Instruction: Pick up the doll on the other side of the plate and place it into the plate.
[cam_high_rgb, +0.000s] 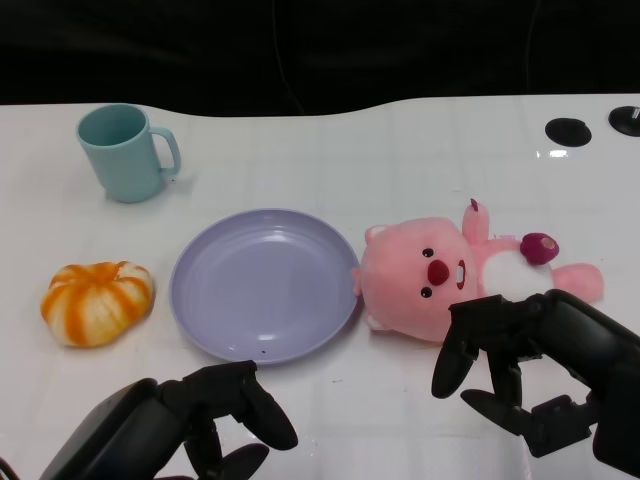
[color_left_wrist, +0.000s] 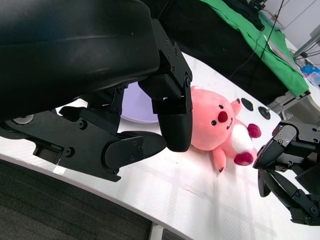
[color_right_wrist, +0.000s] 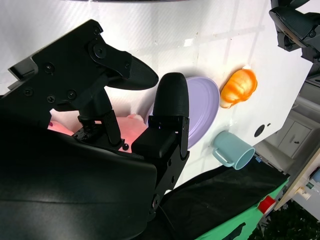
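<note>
Reaching for the doll (cam_high_rgb: 455, 280), which lies touching the plate (cam_high_rgb: 262, 284) at its 3 o'clock, the right hand (cam_high_rgb: 520, 365) hovers shut and empty; next, open, lower and close around it.

teal mug (cam_high_rgb: 125, 152), orange pumpkin toy (cam_high_rgb: 97, 302), white table (cam_high_rgb: 400, 150)

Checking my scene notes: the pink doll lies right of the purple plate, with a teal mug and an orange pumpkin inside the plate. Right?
Not quite. The plate is empty in the head view; mug and pumpkin sit on the table left of it. The doll does lie right.
</note>
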